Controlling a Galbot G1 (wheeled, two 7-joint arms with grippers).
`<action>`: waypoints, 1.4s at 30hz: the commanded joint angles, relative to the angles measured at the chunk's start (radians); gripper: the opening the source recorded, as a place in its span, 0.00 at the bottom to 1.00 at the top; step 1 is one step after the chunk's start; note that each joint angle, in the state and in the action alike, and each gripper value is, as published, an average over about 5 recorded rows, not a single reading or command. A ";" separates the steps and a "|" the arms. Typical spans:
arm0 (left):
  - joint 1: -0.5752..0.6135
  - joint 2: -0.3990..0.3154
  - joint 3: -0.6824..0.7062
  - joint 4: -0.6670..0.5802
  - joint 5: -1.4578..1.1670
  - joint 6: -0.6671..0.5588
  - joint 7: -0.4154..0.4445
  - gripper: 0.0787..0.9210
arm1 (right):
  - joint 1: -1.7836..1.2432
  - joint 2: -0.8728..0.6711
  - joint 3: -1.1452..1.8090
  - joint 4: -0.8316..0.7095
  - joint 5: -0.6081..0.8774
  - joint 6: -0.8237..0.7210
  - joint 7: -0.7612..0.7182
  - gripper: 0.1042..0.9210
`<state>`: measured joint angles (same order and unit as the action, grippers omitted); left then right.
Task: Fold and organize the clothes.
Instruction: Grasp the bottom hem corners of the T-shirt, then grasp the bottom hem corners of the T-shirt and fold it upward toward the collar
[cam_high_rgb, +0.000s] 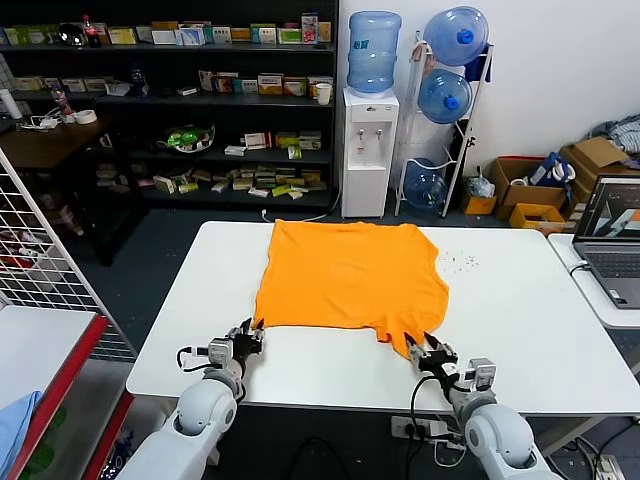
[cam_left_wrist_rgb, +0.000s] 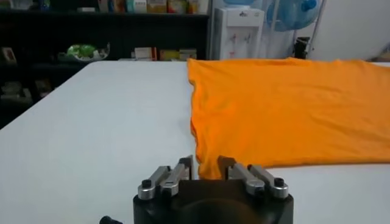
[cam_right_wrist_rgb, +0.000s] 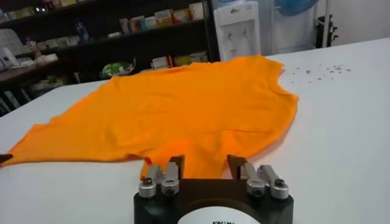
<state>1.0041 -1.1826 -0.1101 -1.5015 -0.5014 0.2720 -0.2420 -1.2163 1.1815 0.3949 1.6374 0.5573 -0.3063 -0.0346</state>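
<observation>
the shirt (cam_high_rgb: 348, 272) lies spread flat on the middle of the white surface (cam_high_rgb: 520, 330), its far edge close to the surface's far side and its near edge running across in front of the robot. the near right corner droops into a small flap that points toward the robot; the near left corner is square and flat.

the left claw (cam_high_rgb: 250, 333) sits at that near left corner. in the left wrist view its fingers (cam_left_wrist_rgb: 184, 165) stand apart with the orange corner between them (whether they have pinched it yet is hard to say, but a gap shows). the right claw (cam_high_rgb: 427, 347) is at the hanging flap on the near right, and the right wrist view shows its fingers (cam_right_wrist_rgb: 177, 164) spread with the cloth's tip lying in the gap. so both claws look open and placed around the cloth rather than clamped on it.

the step in hand seems to be taking both near corners for a first fold away from the robot. to do it well, each claw should close on a single layer near the corner, deep enough that the soft fabric does not slip out. the right one needs care, since the flap is bunched and may give only a thin tip. both should then lift together and level, so the near edge stays straight and lands square on the far half.

beyond the surface stand dark shelves (cam_high_rgb: 180, 110) and a water dispenser (cam_high_rgb: 370, 150); a laptop (cam_high_rgb: 612, 245) sits to the right.
</observation>
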 joint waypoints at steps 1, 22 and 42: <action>0.008 0.003 0.000 -0.008 -0.008 0.023 0.002 0.23 | 0.007 0.000 -0.004 -0.001 0.003 -0.001 0.001 0.31; 0.154 0.093 -0.005 -0.228 -0.008 0.013 -0.017 0.02 | -0.206 -0.069 0.059 0.216 -0.068 0.013 0.023 0.03; 0.452 0.224 -0.070 -0.501 0.023 -0.020 -0.043 0.02 | -0.508 -0.145 0.176 0.441 -0.194 0.050 0.043 0.03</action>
<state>1.3442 -1.0003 -0.1661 -1.8978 -0.4942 0.2633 -0.2822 -1.6270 1.0493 0.5427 1.9970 0.3971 -0.2564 0.0059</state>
